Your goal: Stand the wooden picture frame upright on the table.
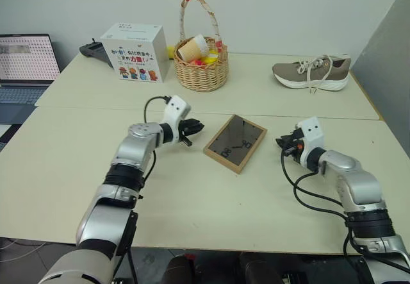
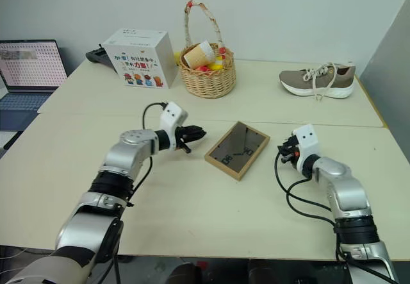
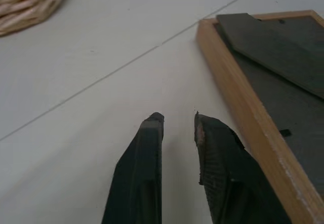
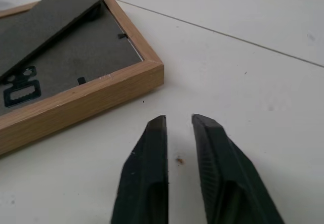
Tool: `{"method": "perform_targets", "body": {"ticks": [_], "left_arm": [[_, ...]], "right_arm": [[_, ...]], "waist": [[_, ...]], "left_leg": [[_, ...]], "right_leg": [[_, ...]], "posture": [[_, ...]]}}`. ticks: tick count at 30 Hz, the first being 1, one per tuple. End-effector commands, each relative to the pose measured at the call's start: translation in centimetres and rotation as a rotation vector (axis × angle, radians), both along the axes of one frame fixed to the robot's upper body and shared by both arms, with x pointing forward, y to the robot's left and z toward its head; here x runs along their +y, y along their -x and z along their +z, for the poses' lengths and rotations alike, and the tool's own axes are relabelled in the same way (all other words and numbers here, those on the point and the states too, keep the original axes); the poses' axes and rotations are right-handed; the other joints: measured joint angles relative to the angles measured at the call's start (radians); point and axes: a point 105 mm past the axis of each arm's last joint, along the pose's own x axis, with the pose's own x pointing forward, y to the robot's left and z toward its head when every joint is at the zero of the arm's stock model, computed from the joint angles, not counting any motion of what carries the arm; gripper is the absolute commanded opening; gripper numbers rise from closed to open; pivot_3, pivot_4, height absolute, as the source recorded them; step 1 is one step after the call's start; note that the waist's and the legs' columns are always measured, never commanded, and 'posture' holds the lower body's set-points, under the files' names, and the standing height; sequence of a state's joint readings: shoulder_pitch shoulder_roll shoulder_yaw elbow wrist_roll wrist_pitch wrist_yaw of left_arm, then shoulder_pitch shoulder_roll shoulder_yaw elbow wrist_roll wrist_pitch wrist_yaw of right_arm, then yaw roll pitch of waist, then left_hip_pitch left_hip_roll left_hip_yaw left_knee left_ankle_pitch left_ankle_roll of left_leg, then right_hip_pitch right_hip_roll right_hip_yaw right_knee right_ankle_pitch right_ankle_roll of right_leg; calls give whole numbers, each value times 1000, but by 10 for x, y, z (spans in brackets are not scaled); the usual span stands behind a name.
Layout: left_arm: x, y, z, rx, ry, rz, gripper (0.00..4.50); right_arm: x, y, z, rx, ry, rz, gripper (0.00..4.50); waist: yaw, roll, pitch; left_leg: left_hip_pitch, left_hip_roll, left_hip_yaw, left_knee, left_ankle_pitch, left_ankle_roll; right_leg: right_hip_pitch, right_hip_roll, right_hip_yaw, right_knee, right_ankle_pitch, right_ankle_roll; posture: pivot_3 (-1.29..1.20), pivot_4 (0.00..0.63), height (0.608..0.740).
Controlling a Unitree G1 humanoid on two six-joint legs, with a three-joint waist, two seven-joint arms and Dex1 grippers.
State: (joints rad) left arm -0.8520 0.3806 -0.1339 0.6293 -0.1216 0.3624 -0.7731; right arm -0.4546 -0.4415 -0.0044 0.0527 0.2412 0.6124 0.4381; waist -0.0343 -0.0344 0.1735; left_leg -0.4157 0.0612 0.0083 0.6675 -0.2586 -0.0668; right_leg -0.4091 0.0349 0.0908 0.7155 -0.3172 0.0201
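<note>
On smooth cream table (image 1: 77, 162), flat rectangular light-wood picture frame (image 1: 235, 142), matte back up, between two nearly pressed-together end effectors.

Wooden picture frame (image 1: 235, 143) lies flat, back up, on table (image 1: 192, 194).

This looks like an office or lab room set up for robot trials. A wide pale bench (image 1: 77, 168) with a seam across it stands against a plain white wall, and a grey partition panel (image 1: 387, 59) closes off the right side. An open laptop (image 1: 25, 66) with a lit screen sits on a lower desk at the far left. The things laid out are an odd, staged mix rather than working clutter: a white printed box (image 1: 134, 52), a wicker basket (image 1: 202, 63) holding a paper cup and small coloured items, a single shoe (image 1: 312, 72), and a wooden frame (image 1: 235, 143) lying face down.
</note>
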Motion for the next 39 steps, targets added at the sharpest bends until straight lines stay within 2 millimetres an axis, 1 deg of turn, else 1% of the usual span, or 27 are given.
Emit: {"method": "perform_targets", "body": {"ticks": [1,2,4,7,12,18,22,24,26,28,30,32,35,37,39], "left_arm": [[-11,-5,10,-43,-39,-20,95],[-14,-4,7,-33,-39,-26,13],[-19,-1,2,-17,-46,-43,13],[-26,8,-7,10,-67,-95,13],[-29,22,-16,56,-66,-132,13],[-15,42,-21,91,-88,-109,13],[1,67,-26,135,-116,-98,13],[12,80,-28,156,-132,-83,13],[19,86,-28,165,-143,-66,13],[32,94,-28,182,-144,-28,13],[45,107,-29,198,-154,0,13],[51,118,-29,217,-155,15,13],[62,135,-28,265,-158,26,13],[68,142,-28,290,-156,28,13],[82,150,-33,322,-184,40,13]], "right_arm": [[12,-13,18,-78,12,0,0],[15,-16,17,-78,13,-2,0],[20,-19,16,-71,10,-2,0],[39,-21,11,-49,0,33,0],[64,-17,9,-40,-11,101,0],[84,-10,11,-29,-35,171,0],[105,10,6,6,-26,292,0],[112,19,6,23,-26,339,0],[116,25,5,32,-22,365,0],[120,33,4,44,-16,394,0],[125,45,1,63,-20,438,0],[126,52,0,79,-24,460,0],[119,55,-6,95,3,458,0],[113,54,-9,94,37,449,0],[98,45,-10,70,83,404,0]], "waist": [[0,0,0],[0,0,0],[2,0,0],[2,0,0],[-2,0,0],[-6,1,0],[-15,1,-1],[-19,2,-1],[-21,2,-1],[-22,2,-1],[-25,2,-1],[-26,2,-1],[-26,2,-1],[-24,2,-1],[-23,2,-1]], "left_leg": [[0,0,0,0,0,0],[0,0,0,0,0,0],[0,0,0,0,0,0],[0,0,0,0,0,0],[0,1,-1,0,0,0],[1,1,-2,-1,1,-2],[1,1,-5,-1,1,-2],[1,1,-6,-1,1,-1],[2,2,-7,-2,0,0],[2,2,-7,-2,0,0],[4,2,-7,-2,0,0],[5,2,-7,-3,0,0],[5,2,-7,-3,0,0],[5,1,-7,-3,0,0],[5,1,-7,-3,0,0]], "right_leg": [[0,0,0,0,0,0],[0,0,0,0,0,0],[0,0,0,0,0,0],[0,0,0,0,0,0],[0,0,0,0,0,0],[0,0,0,1,0,0],[0,0,1,1,0,0],[0,-1,0,1,0,0],[0,-1,1,1,0,0],[0,-1,0,2,0,0],[1,-1,1,2,0,0],[1,-1,2,1,0,0],[2,-1,2,1,0,0],[2,-1,2,1,0,0],[2,0,1,1,0,0]], "posture": [[0,150,740],[0,150,740],[0,150,740],[0,150,740],[0,150,740],[0,150,740],[0,150,740],[0,150,740],[0,150,740],[0,150,740],[0,150,740],[0,150,740],[0,150,740],[0,150,740],[0,150,740]]}}
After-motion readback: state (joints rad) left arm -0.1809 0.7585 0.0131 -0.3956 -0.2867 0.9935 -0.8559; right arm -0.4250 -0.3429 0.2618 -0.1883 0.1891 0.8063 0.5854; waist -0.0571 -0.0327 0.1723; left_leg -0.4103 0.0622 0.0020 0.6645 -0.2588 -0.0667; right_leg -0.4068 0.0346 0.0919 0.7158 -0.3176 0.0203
